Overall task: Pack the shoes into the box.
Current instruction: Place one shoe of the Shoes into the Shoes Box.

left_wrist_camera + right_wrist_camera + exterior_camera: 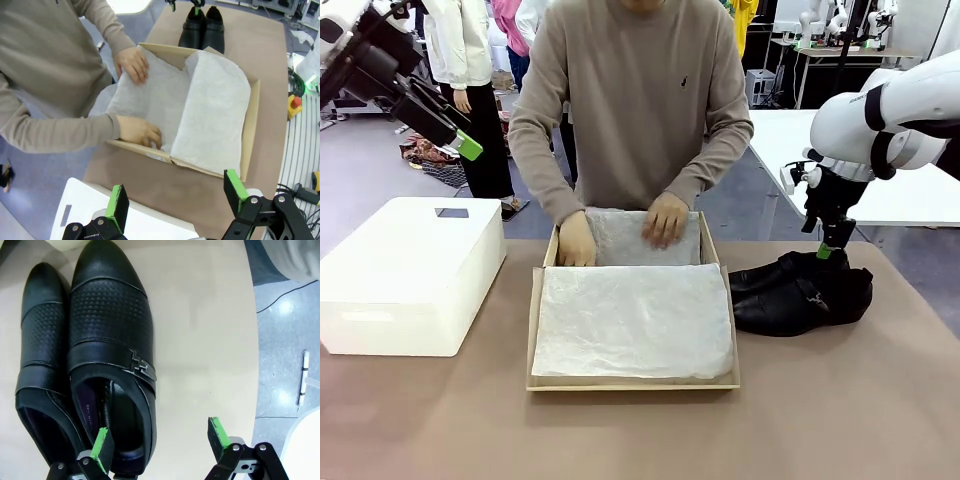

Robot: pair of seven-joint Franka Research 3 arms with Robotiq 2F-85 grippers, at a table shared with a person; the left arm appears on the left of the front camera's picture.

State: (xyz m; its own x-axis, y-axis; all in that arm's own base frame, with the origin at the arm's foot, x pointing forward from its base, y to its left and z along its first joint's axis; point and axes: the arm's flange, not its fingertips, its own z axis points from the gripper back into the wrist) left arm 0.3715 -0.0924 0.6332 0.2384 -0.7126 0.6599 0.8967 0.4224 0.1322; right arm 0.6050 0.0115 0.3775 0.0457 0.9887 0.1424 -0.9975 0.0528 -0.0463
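The tan cardboard box [630,383] lies open mid-table, lined with white tissue paper [632,320]. A person's two hands [665,220] press the tissue at its far end. The two glossy black shoes [800,295] lie side by side on the table just right of the box. My right gripper [828,252] hangs open right above them. In the right wrist view the right gripper [160,437] straddles the side wall of the buckled shoe [107,330], one finger over its opening. My left gripper [460,140] is raised high at the far left, open [176,197], looking down on the box [252,130].
A larger white rounded box [410,275] stands on the table's left side, below the left gripper [85,205]. The person stands close at the far edge. Bare brown tabletop [840,410] spreads in front of the box and the shoes.
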